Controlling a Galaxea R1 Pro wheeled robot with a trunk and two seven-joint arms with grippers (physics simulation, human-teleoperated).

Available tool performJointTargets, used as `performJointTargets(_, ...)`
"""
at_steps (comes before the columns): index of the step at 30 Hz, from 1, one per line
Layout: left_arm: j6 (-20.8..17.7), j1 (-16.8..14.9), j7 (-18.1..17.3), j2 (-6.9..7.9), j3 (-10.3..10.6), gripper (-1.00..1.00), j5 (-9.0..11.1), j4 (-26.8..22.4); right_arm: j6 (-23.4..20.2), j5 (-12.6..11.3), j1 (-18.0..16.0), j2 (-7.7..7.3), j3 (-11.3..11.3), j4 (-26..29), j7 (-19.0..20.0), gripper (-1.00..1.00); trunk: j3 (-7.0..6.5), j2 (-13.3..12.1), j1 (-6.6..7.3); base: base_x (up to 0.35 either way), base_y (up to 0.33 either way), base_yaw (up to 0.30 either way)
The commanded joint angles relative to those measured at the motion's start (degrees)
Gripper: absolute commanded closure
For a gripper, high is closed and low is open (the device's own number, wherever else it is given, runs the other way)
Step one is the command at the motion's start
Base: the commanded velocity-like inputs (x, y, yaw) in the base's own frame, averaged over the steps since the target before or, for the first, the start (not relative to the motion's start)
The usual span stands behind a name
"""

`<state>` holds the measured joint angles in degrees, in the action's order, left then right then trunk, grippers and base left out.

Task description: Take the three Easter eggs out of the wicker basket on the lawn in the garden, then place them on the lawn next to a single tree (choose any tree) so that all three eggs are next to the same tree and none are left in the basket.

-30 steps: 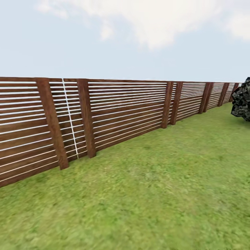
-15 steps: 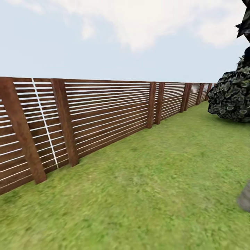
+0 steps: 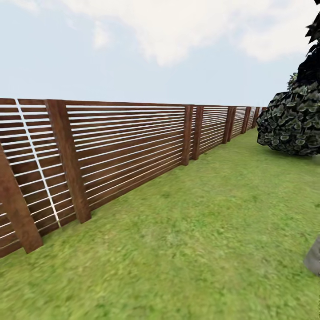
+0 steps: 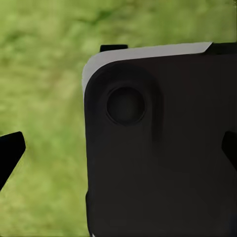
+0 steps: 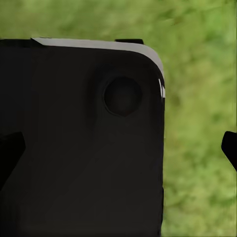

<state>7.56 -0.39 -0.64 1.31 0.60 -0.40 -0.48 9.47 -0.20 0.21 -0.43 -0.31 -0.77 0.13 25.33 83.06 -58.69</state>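
1. Head view looks across the lawn (image 3: 200,231), a wide stretch of mottled green grass that runs open and unobstructed from the near foreground toward the far right.
2. Along the left, a dark brown fence (image 3: 129,151) of horizontal slats bounds the grass, its upright posts receding toward the far corner of the garden.
3. At the right edge stands a bush (image 3: 289,124) of dark, blocky foliage with pale blotches, well apart from the fence, with darker foliage rising above it.
4. Low at the right edge, a grey rounded shape (image 3: 314,257) pokes in over the grass; what it is cannot be told.
5. Left wrist view shows the left tool (image 4: 118,153) with dark fingertips at either side of the picture, spread wide with nothing between them, above grass and a black, grey-edged body of the robot (image 4: 163,148).
6. Right wrist view shows the right tool (image 5: 121,153) likewise parted and empty, over the same kind of dark body and grass.
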Motion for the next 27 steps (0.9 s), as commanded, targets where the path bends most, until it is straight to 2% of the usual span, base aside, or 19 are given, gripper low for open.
performJointTargets(1,0.22,-0.03,-0.07,0.01,0.04,-1.00,-0.01,0.04,0.29,-0.04,-0.03,-0.04,-0.03,-0.09,0.01,-1.00,0.05,0.02,-0.03,0.315,0.174,-0.260)
performJointTargets(20,0.94,-0.04,-0.07,0.01,0.02,-1.00,-0.02,0.04,0.29,0.00,0.00,-0.19,-0.04,-0.11,0.05,-1.00,0.05,0.02,-0.03,0.299,0.202,-0.285)
performJointTargets(27,0.96,0.00,-0.07,0.01,0.07,-1.00,-0.02,0.04,0.29,0.02,0.05,-0.19,-0.04,-0.08,0.05,-1.00,0.05,0.02,-0.03,0.294,0.209,-0.113)
